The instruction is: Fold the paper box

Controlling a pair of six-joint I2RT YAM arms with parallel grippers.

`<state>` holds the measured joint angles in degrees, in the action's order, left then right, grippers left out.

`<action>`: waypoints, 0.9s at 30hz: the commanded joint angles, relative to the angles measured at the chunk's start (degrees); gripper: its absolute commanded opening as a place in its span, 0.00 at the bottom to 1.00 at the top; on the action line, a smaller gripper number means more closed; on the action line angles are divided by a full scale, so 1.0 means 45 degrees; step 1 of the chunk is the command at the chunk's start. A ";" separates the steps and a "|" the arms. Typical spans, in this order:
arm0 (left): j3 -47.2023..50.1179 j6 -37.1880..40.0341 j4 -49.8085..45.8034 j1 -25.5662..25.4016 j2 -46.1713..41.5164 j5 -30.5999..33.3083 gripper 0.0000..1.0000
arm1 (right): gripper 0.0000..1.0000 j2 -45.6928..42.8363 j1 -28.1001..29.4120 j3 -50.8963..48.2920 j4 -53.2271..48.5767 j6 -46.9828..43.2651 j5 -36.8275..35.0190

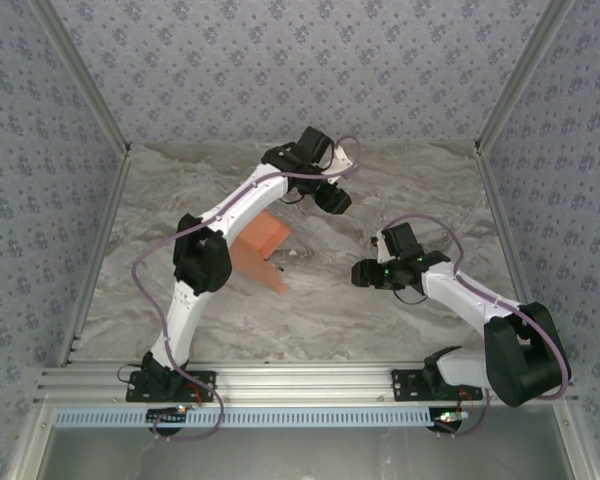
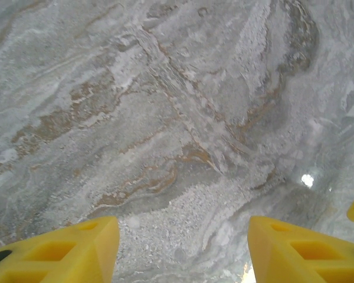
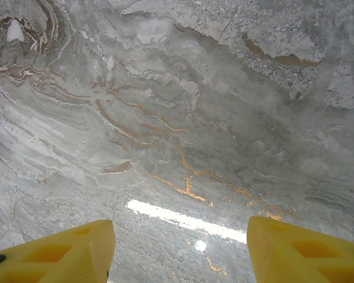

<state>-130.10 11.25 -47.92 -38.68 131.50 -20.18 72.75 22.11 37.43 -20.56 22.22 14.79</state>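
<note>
Near edge: a silver metal rail runs along the front of the grey marble-patterned counter, and both arm bases sit on it.
Right gripper: the right gripper hangs over the counter a little right of the middle and points to the left. In the right wrist view its yellow fingers stand wide apart with nothing between them, above bare marble surface.
Paper box: the salmon-orange thin cardboard paper box lies on the counter left of the middle, partly hidden under the white link of the left arm. Whether it is flat or partly raised cannot be told. It is apart from both grippers.
Left gripper: the left gripper is farther back, beyond the box and to its right. In the left wrist view its yellow fingers are wide apart and empty, over bare counter.
Far side: walls with pale blue flowered wallpaper close the counter.
</note>
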 commanded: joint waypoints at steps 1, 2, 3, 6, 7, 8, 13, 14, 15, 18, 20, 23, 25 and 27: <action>-0.0918 -0.0336 -0.0607 0.0204 0.0106 0.0106 0.60 | 0.62 -0.0271 0.0016 0.0225 -0.0038 -0.0308 0.0012; -0.1172 -0.0436 -0.0734 0.0246 0.0043 0.0074 0.60 | 0.62 -0.0285 0.0097 0.0232 0.0100 -0.0308 0.0100; -0.1376 -0.0506 -0.0898 0.0290 -0.0087 0.0116 0.60 | 0.62 -0.0259 0.0243 0.0284 0.0191 -0.0356 0.0136; -0.1034 -0.0686 -0.1401 0.0493 -0.1046 0.1025 0.61 | 0.62 -0.0192 0.0680 0.0601 0.0108 -0.0519 -0.0174; -0.0364 -0.0735 -0.1360 0.0561 -0.1577 0.1420 0.61 | 0.62 -0.0157 0.0798 0.0685 0.0062 -0.0569 -0.0289; 0.0774 -0.0773 -0.1071 0.0675 -0.2333 0.1877 0.62 | 0.62 -0.0134 0.0884 0.0747 0.0018 -0.0634 -0.0389; 0.6658 -0.1694 0.0336 0.1647 -0.6111 0.3512 0.65 | 0.63 -0.0114 0.1563 0.1061 0.0377 -0.1085 -0.0470; 0.7559 -0.2162 0.0497 0.1955 -0.6809 0.3743 0.65 | 0.63 -0.0066 0.1804 0.1237 0.0512 -0.1254 -0.0464; 0.8429 -0.2605 0.0766 0.2294 -0.7494 0.3805 0.65 | 0.63 0.0044 0.2147 0.1381 0.0736 -0.1356 -0.0456; 1.0266 -0.3635 0.1428 0.3290 -0.9126 0.3462 0.67 | 0.63 0.0793 0.3034 0.1764 0.1929 -0.1017 -0.0068; 1.0834 -0.4174 0.1206 0.3715 -0.9726 0.3589 0.67 | 0.62 0.1584 0.3665 0.2016 0.2743 -0.0154 0.0436; 1.1908 -0.4548 0.1451 0.4037 -1.0538 0.3802 0.68 | 0.61 0.3028 0.5072 0.2437 0.3814 0.1351 0.0752; 1.2414 -0.4809 0.1733 0.4351 -1.0917 0.3836 0.68 | 0.61 0.3957 0.6029 0.2858 0.4231 0.2195 0.0760; 1.2870 -0.5010 0.1938 0.4507 -1.1252 0.3840 0.68 | 0.60 0.4839 0.6597 0.3136 0.4886 0.3113 0.0915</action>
<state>-74.24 -7.75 -41.82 -19.42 83.22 -3.51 90.63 48.80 49.28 -4.12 28.16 16.75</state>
